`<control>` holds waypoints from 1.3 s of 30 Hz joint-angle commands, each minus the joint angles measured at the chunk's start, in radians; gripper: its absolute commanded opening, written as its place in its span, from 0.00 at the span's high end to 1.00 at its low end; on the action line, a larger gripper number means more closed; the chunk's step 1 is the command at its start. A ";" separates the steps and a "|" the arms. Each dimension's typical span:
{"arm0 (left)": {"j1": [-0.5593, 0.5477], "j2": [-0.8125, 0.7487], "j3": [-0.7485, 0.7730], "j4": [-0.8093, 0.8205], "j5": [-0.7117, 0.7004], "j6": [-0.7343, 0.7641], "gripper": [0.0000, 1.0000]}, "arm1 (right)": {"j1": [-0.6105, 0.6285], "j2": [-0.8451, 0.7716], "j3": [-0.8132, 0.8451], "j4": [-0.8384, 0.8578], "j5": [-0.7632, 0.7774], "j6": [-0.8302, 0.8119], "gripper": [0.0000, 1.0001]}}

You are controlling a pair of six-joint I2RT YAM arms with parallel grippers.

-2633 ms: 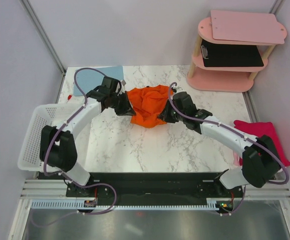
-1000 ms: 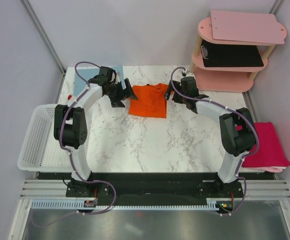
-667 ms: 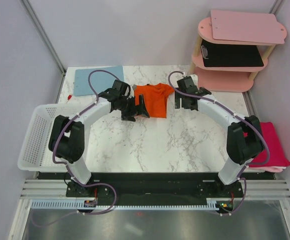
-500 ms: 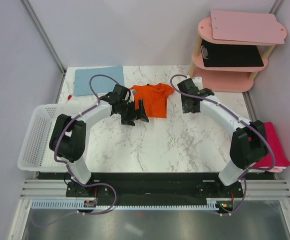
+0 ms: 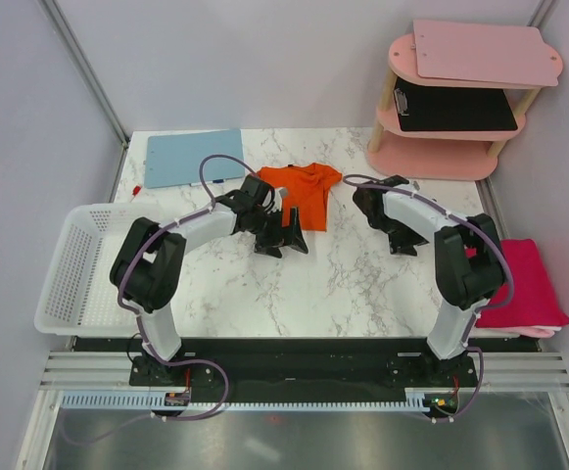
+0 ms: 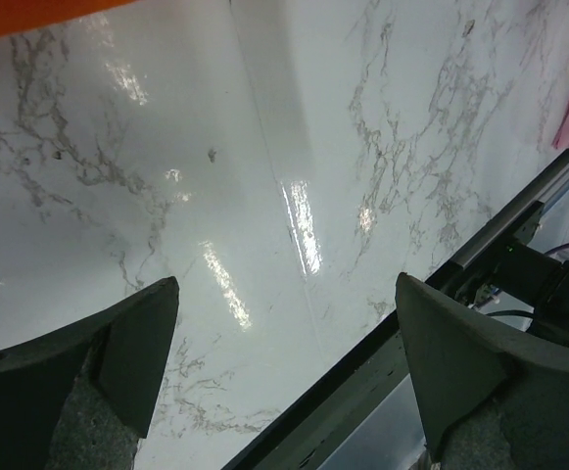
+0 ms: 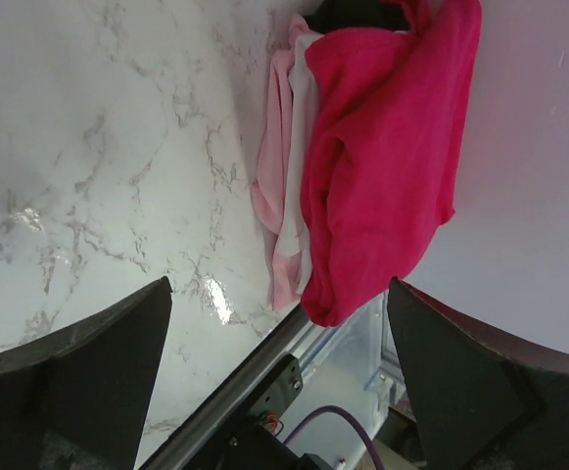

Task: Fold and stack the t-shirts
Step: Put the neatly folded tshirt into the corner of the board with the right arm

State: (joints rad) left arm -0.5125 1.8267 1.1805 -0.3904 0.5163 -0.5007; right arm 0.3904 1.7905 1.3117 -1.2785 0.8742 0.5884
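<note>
The left claw (image 5: 289,238) and right claw (image 5: 403,242) gape empty above the white marble surface (image 5: 264,289), near the flat bright-orange cloth t-shirt (image 5: 302,191).

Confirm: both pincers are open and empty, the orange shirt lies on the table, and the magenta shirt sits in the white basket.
Wrong: the magenta shirt is not in the white basket; the top view shows it at the right edge of the table. The left pincer and right pincer are open and empty, the orange shirt on the table.
</note>
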 commanded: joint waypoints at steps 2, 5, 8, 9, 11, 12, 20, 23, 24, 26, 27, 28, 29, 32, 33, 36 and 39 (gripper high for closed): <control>-0.020 0.006 0.001 0.054 0.050 -0.010 0.03 | -0.033 0.086 -0.032 -0.074 -0.021 0.088 0.02; -0.027 0.016 0.001 0.065 0.070 -0.018 0.03 | -0.042 0.070 -0.097 -0.074 -0.033 0.128 0.02; -0.044 0.022 -0.005 0.082 0.082 -0.022 0.03 | -0.076 0.032 -0.146 -0.045 -0.044 0.149 0.02; -0.046 0.023 -0.007 0.085 0.088 -0.024 0.03 | -0.105 0.027 -0.153 -0.039 -0.044 0.149 0.02; -0.060 0.023 -0.012 0.097 0.102 -0.030 0.03 | -0.134 0.036 -0.158 -0.036 -0.040 0.151 0.02; -0.064 0.022 -0.013 0.097 0.103 -0.032 0.03 | -0.157 0.043 -0.157 -0.038 -0.031 0.154 0.02; -0.107 0.005 -0.018 0.110 0.117 -0.033 0.03 | -0.246 0.139 -0.167 -0.004 -0.018 0.152 0.02; -0.107 -0.001 -0.022 0.110 0.117 -0.029 0.04 | -0.297 0.196 -0.164 0.021 -0.009 0.125 0.02; -0.107 -0.006 -0.027 0.110 0.117 -0.029 0.04 | -0.311 0.222 -0.166 0.028 -0.007 0.110 0.02; -0.109 -0.009 -0.027 0.110 0.116 -0.025 0.04 | -0.350 0.247 -0.163 0.047 0.006 0.097 0.02; -0.107 -0.007 -0.027 0.108 0.116 -0.025 0.04 | -0.360 0.266 -0.161 0.051 0.011 0.090 0.02; -0.106 -0.004 -0.025 0.110 0.116 -0.024 0.04 | -0.367 0.273 -0.160 0.057 0.022 0.091 0.02; -0.107 -0.003 -0.025 0.108 0.117 -0.024 0.04 | -0.380 0.274 -0.160 0.061 0.038 0.091 0.03; -0.107 0.005 -0.027 0.105 0.119 -0.022 0.04 | -0.421 0.262 -0.167 0.096 0.036 0.068 0.44; -0.107 0.006 -0.027 0.105 0.117 -0.022 0.04 | -0.427 0.256 -0.167 0.103 0.032 0.061 0.75; -0.107 0.006 -0.025 0.094 0.107 -0.016 0.04 | -0.430 0.244 -0.161 0.125 0.008 0.042 1.00; -0.107 0.005 -0.019 0.079 0.091 -0.010 0.04 | -0.397 0.227 -0.158 0.162 -0.020 0.013 1.00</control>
State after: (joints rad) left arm -0.6186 1.8431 1.1553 -0.3077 0.6079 -0.5129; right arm -0.0280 2.0521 1.1461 -1.2190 0.8833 0.6289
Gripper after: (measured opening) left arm 0.963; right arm 0.036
